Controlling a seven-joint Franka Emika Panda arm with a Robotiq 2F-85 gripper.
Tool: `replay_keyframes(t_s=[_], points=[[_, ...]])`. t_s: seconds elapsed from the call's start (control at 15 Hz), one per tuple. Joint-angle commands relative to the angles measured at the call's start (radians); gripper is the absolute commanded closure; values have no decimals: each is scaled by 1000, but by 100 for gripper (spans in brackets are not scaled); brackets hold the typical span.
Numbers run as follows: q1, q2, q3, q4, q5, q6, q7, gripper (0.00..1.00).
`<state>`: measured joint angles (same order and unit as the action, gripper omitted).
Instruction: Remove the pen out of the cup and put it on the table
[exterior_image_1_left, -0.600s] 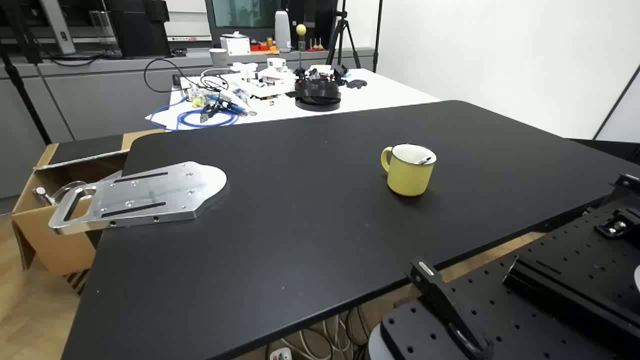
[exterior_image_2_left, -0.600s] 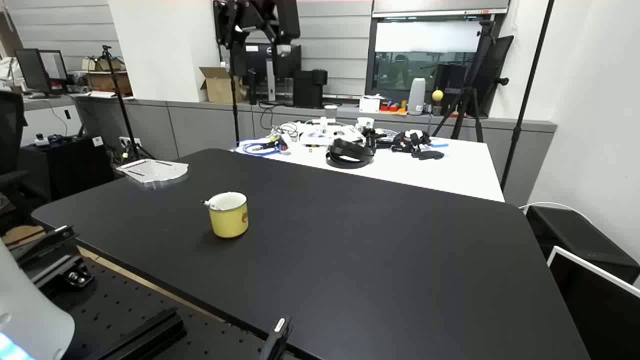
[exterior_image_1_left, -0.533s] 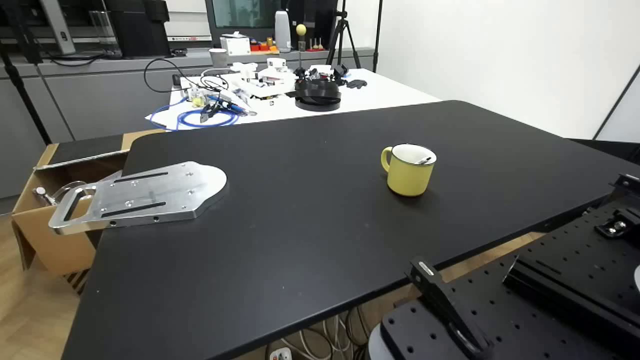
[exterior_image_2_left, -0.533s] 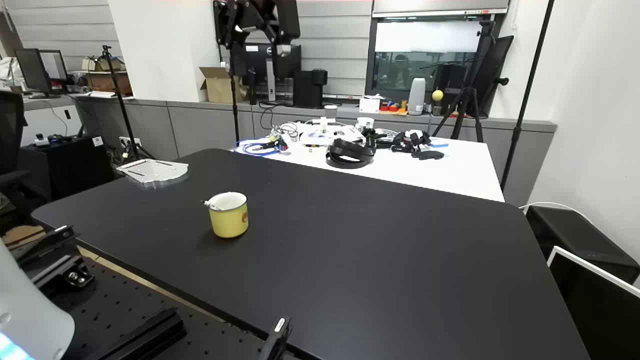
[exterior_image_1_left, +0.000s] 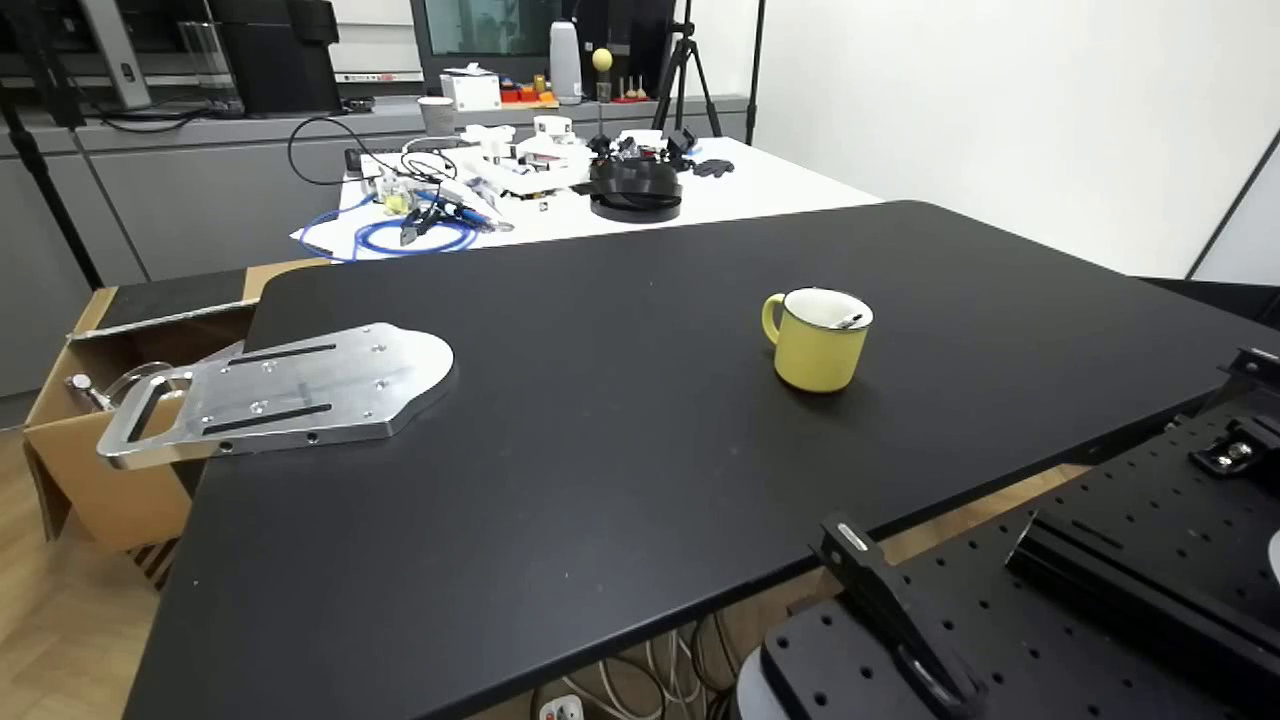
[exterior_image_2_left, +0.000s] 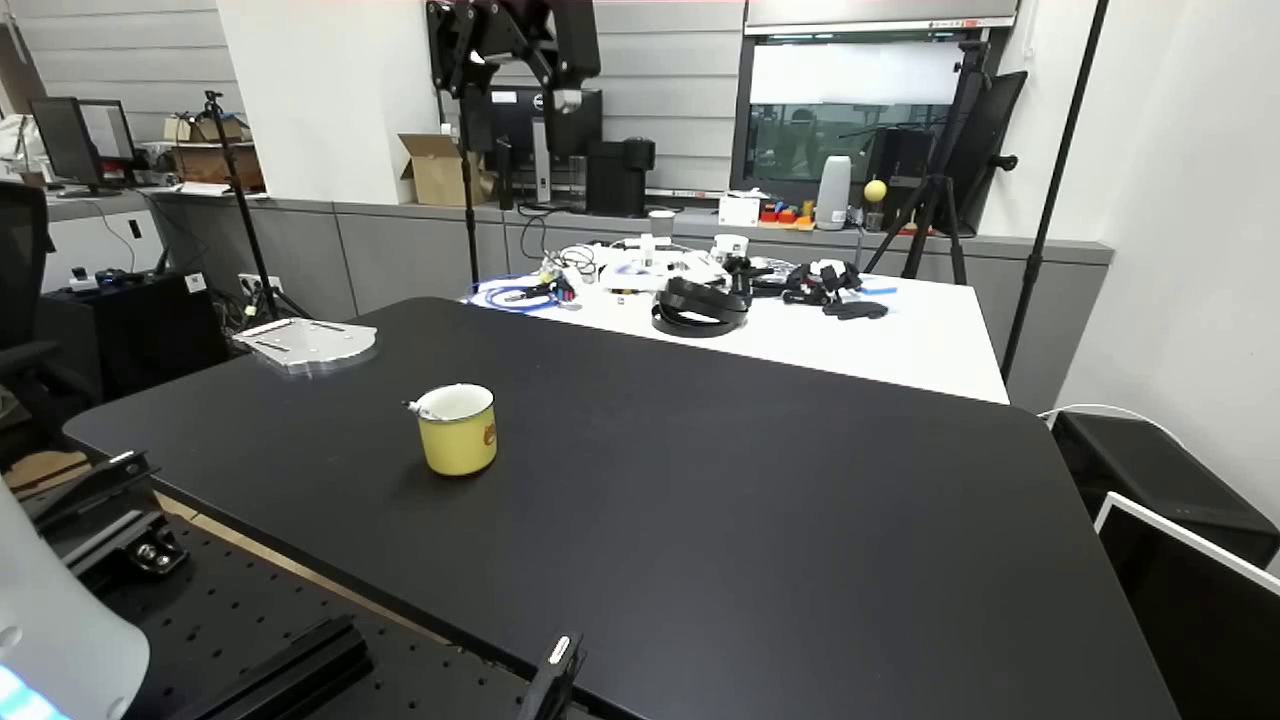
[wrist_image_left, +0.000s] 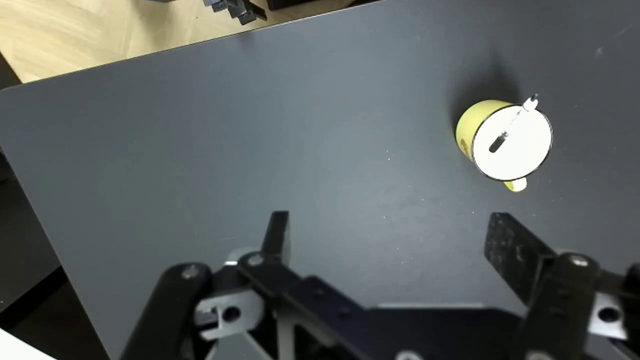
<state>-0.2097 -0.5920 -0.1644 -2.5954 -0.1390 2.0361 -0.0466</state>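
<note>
A matte black table with rounded corners spans the foreground of both exterior views. On it stands, upright, a small yellow-green cup with a dark rim, pale inside and side handle. A slim whitish pen with a dark part leans in this cup: in the wrist view its white, dark-tipped end crosses the rim, the dark part showing within the interior. The black two-fingered gripper, above the table and well apart from the cup, has its fingers spread, a wide gap between them. At one end of the table lies a flat silver metal plate with slots and a handle opening, projecting past the edge; beneath that end, an open brown cardboard box. A black perforated base plate runs beside the near edge. Beyond, a white table bears a coiled blue cable and black curved bands. Background: grey panelled ledge, dark-framed window, black tripod, plain white wall.
</note>
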Motion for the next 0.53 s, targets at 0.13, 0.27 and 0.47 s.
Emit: replay_keyframes(t_s=[0.13, 0.27, 0.47], points=[[1, 0, -1, 2, 0, -2, 0, 0], [-2, 4, 14, -5, -10, 13, 24, 0], [6, -18, 49, -53, -20, 104, 61, 0]])
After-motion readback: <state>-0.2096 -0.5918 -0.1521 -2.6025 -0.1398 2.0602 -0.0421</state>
